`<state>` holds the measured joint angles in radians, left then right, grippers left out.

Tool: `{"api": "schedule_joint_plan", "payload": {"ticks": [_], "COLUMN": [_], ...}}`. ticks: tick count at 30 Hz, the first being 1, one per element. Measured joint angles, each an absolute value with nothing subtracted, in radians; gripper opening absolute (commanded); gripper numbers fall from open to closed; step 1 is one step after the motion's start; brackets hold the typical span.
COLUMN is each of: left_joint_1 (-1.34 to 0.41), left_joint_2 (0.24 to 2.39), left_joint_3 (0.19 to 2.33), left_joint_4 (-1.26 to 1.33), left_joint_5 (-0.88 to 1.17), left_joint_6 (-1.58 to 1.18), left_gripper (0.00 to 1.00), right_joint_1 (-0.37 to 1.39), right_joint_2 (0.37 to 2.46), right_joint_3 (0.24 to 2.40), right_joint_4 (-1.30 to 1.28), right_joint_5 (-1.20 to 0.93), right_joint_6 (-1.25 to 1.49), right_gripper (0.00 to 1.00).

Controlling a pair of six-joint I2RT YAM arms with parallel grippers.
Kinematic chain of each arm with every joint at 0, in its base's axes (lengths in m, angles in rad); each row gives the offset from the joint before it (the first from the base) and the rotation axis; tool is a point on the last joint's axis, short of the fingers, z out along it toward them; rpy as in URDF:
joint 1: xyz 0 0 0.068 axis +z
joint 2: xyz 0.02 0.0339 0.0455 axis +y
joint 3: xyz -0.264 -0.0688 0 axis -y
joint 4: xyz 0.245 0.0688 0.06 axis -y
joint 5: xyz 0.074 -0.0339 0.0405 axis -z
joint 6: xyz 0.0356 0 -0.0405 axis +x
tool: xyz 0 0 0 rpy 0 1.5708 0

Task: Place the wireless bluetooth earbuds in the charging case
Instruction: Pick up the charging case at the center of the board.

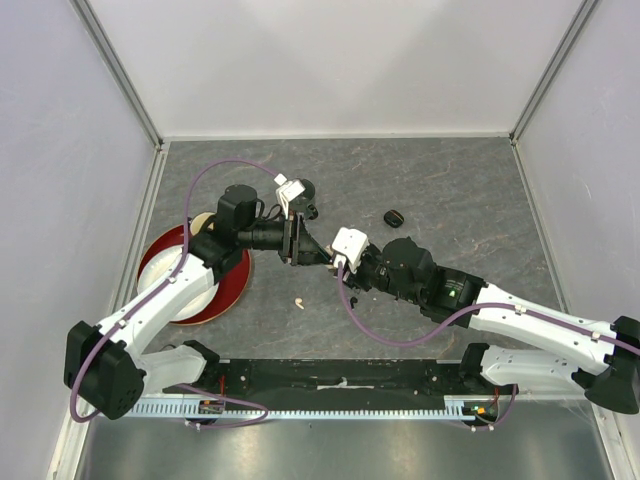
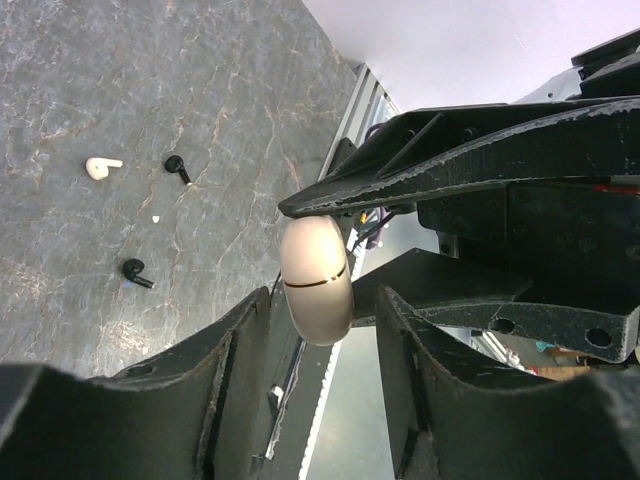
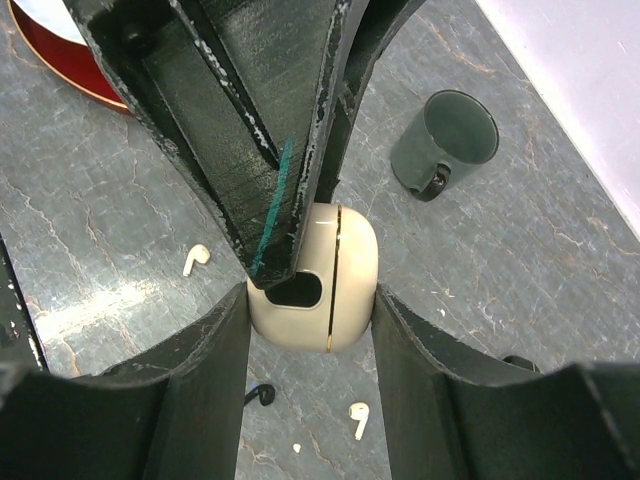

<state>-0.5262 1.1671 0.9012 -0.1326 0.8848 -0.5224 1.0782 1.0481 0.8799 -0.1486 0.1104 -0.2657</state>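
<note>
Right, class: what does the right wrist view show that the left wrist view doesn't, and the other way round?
Right wrist only: a dark green mug, a round red plate's rim, and two cream-white stemmed earbuds; the left shows one. Left wrist only: two black stemmed earbuds in full, and the ribbed metal rail at the table's edge. Both: the cream oval charging case, gripped by the right pincer, over the grey marbled tabletop.

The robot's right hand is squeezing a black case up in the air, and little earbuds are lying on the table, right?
Almost. The case pinched in the right gripper is cream-white, not black, as the right wrist view shows. It is held up off the table, and the earbuds do lie on the table.
</note>
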Motion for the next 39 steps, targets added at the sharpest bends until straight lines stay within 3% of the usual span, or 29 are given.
{"api": "schedule_joint_plan", "payload": {"ticks": [13, 15, 17, 22, 25, 30, 32, 35, 39], "left_joint_1": [-0.535, -0.536, -0.537, -0.537, -0.537, -0.545, -0.546, -0.546, -0.546], "left_joint_2": [1.177, 1.180, 1.184, 1.190, 1.194, 1.200, 1.200, 1.200, 1.201], "left_joint_3": [0.901, 0.901, 0.901, 0.901, 0.901, 0.901, 0.901, 0.901, 0.901], "left_joint_4": [-0.133, -0.133, -0.133, -0.132, -0.131, -0.123, -0.120, -0.117, -0.117], "left_joint_5": [0.901, 0.901, 0.904, 0.912, 0.916, 0.919, 0.919, 0.920, 0.920], "left_joint_6": [-0.522, -0.522, -0.522, -0.524, -0.524, -0.524, -0.524, -0.527, -0.527], "left_gripper": [0.54, 0.36, 0.31, 0.31, 0.42, 0.45, 0.36, 0.32, 0.15], "right_joint_1": [1.078, 1.078, 1.079, 1.083, 1.083, 1.088, 1.090, 1.091, 1.091], "right_joint_2": [1.048, 1.048, 1.048, 1.048, 1.048, 1.048, 1.048, 1.048, 1.048], "right_joint_3": [0.875, 0.874, 0.873, 0.870, 0.868, 0.868, 0.868, 0.868, 0.868], "right_joint_4": [-0.130, -0.127, -0.127, -0.127, -0.128, -0.125, -0.123, -0.120, -0.120], "right_joint_5": [0.111, 0.111, 0.111, 0.111, 0.111, 0.105, 0.105, 0.107, 0.107], "right_joint_6": [-0.266, -0.266, -0.266, -0.266, -0.266, -0.266, -0.266, -0.268, -0.270], "right_gripper": [0.00, 0.00, 0.00, 0.00, 0.00, 0.00, 0.00, 0.01, 0.02]}}
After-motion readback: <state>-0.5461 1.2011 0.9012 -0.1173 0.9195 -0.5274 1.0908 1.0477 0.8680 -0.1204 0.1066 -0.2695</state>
